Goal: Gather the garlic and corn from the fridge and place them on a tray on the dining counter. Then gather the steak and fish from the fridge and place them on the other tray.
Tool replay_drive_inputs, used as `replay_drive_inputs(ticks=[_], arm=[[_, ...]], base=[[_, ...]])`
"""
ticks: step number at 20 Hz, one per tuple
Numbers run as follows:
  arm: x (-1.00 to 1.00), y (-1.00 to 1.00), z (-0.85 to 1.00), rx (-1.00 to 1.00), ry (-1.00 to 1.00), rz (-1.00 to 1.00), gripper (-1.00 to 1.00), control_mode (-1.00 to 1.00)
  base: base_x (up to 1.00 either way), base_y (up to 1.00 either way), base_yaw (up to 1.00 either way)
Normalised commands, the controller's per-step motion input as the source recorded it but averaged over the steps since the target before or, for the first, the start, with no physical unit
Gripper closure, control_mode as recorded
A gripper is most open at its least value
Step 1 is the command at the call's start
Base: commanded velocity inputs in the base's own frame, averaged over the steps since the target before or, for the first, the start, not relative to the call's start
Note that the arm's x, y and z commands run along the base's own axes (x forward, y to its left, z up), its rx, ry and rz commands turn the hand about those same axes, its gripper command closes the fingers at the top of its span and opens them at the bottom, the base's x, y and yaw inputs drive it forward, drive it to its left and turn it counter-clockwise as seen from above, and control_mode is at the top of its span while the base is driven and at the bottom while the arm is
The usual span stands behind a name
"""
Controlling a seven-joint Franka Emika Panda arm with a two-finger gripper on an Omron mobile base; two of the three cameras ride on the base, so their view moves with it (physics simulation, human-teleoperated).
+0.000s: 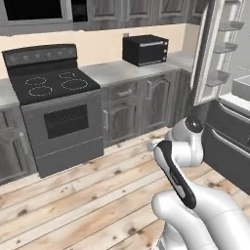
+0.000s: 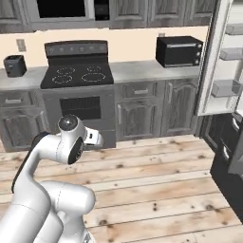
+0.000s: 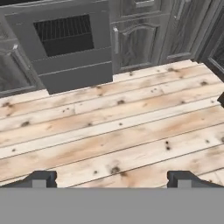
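The fridge [image 1: 229, 132] stands at the right with its left door [image 1: 212, 53] swung open, pale door shelves showing and dark drawers below. It also appears at the right edge of the right base view, fridge [image 2: 223, 61]. My gripper [image 3: 112, 179] is open, its fingertips [image 3: 40, 178] wide apart with nothing between them. It points down at the wooden floor in front of the oven, well left of the fridge. The garlic, corn, steak, fish, both trays and the dining counter are out of view.
A black stove with oven [image 1: 53, 102] [image 2: 78, 90] stands against the wall between dark-grey cabinets [image 1: 141, 105]. A black microwave [image 1: 145, 50] [image 2: 179, 51] sits on the wall counter near the fridge. A small black toaster [image 2: 14, 65] is far left. Wooden floor [image 3: 113, 127] lies open ahead.
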Motion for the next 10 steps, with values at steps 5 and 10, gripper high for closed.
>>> replay_drive_inputs(ticks=[5,10], arm=[[0.0,0.0,0.0,0.0,0.0,0.0,-1.0,1.0],[0.0,0.0,0.0,0.0,0.0,0.0,-1.0,1.0]], base=[[1.0,0.74,-0.66],[1.0,0.74,-0.66]])
